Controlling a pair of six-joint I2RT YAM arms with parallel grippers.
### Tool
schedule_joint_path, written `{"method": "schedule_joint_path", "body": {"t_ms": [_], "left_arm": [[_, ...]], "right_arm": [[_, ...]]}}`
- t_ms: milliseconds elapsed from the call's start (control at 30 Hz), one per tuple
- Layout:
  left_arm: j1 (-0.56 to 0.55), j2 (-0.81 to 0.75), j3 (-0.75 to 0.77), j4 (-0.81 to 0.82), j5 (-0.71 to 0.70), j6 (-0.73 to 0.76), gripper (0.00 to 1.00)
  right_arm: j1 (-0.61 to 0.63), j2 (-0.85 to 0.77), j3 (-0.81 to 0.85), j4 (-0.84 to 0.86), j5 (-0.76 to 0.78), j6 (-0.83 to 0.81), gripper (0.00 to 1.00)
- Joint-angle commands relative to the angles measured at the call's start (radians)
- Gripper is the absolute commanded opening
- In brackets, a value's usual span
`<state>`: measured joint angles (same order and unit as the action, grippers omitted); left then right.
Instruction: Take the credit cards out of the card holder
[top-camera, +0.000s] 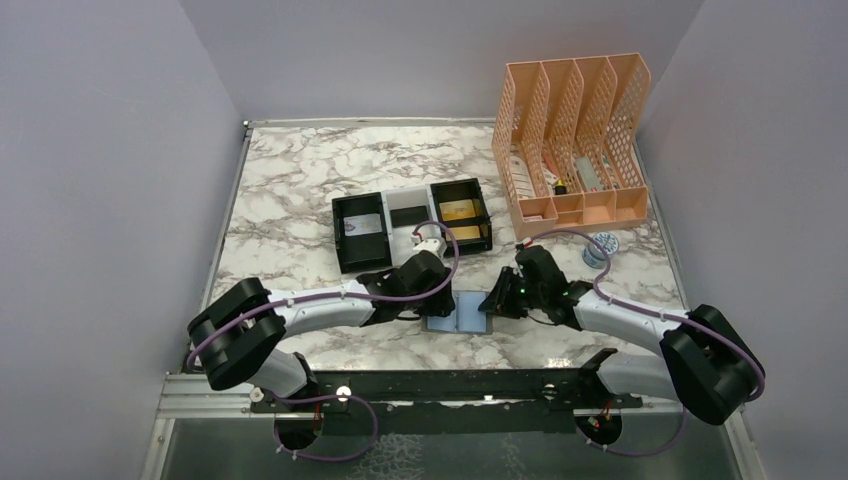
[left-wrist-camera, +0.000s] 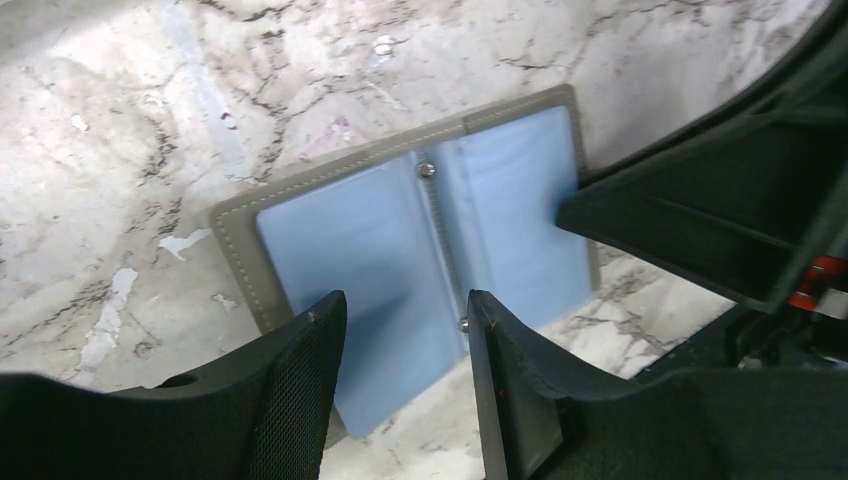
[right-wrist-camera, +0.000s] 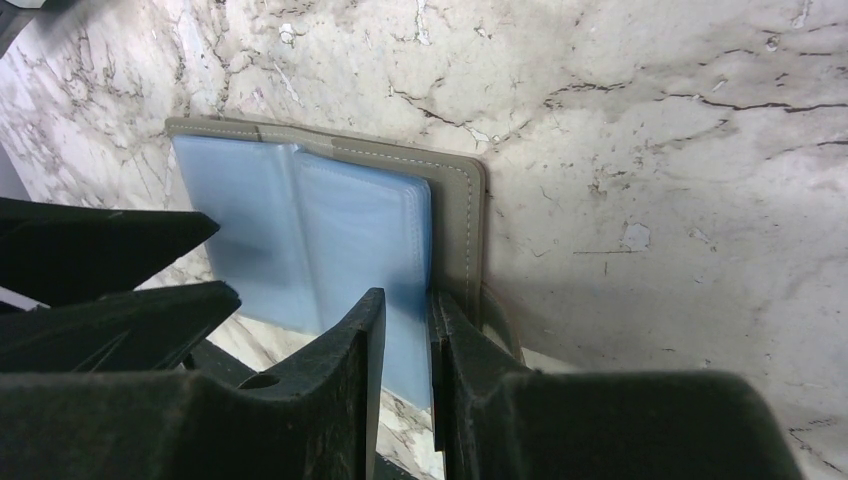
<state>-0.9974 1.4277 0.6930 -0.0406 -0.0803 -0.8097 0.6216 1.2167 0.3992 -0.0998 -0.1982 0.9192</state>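
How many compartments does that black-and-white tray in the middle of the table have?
3: the left black compartment, the white middle compartment, and the right black compartment with a gold card in it. None looks hidden.

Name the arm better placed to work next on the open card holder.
Left, probably. The left tool is open and poised over the card holder, free to reach into a sleeve. The right tool looks closed on a right-side sleeve, steadying the holder. No card shows inside.
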Motion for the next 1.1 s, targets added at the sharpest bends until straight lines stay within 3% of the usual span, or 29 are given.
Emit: {"method": "schedule_joint_path", "body": {"t_ms": [0,367,500,767,933,1067], "left_arm": [[-0.006,0.029,0.026,-0.05,-0.074,0.015,0.5],[-0.006,-0.02,0.0,-0.086,-0.137,0.011,0.52],[-0.006,0.007,0.001,-0.065,-0.101,0.014,0.52],[-0.006,0.067,-0.016,0.069,0.044,-0.004,0.21],[-0.006,0.085,-0.042,0.119,0.08,-0.031,0.17],[-0.006,0.076,-0.048,0.116,0.069,-0.033,0.16]], "right_arm": [[-0.003,0.006,0.003,-0.009,0.027,-0.018,0.22],[-0.003,0.017,0.015,-0.009,0.019,-0.029,0.22],[-0.003,0.018,0.02,-0.009,0.012,-0.032,0.22],[-0.003,0.036,0.014,0.072,-0.089,-0.04,0.22],[-0.003,0.038,0.0,0.152,-0.154,-0.011,0.2],[-0.003,0.038,-0.004,0.21,-0.197,-0.01,0.05]]}}
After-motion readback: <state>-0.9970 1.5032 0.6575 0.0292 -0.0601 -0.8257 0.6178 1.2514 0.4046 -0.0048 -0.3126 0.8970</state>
